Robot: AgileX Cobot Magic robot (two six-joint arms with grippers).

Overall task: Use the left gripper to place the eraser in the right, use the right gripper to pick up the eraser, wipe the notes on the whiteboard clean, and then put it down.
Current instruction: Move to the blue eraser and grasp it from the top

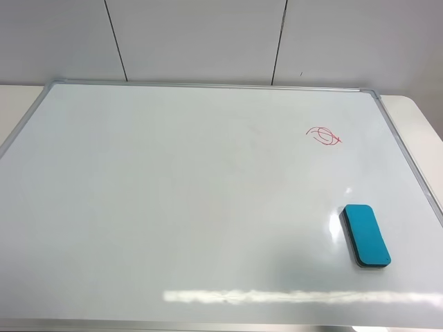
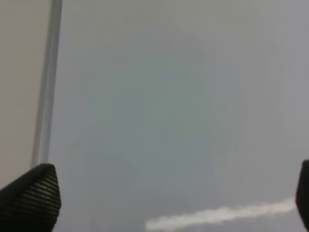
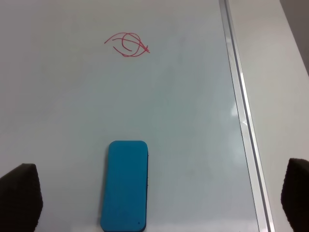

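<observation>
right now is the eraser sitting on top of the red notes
No, the eraser lies flat on the whiteboard, clearly apart from the notes, which show uncovered.

- Whiteboard [image 1: 173, 207]: I logged a smooth, glossy white face that threw back a streak of light.
- Frame [image 1: 208, 85]: thin, silvery and metal-looking, with a dull sheen.
- Eraser [image 1: 365, 235]: I noted a matt, smooth teal top, foam or plastic, I could not tell which. The thin black base looked like felt.
- Notes [image 1: 323, 135]: fine red marker ink.
- Left tool [image 2: 166, 195]: its fingers [image 2: 29, 198] were matt black with a fine grid texture.
- Right tool [image 3: 157, 198]: dark and matt, but too blurred for me to read the texture.
- Surface [image 1: 17, 104]: pale cream, smooth, matt.
</observation>
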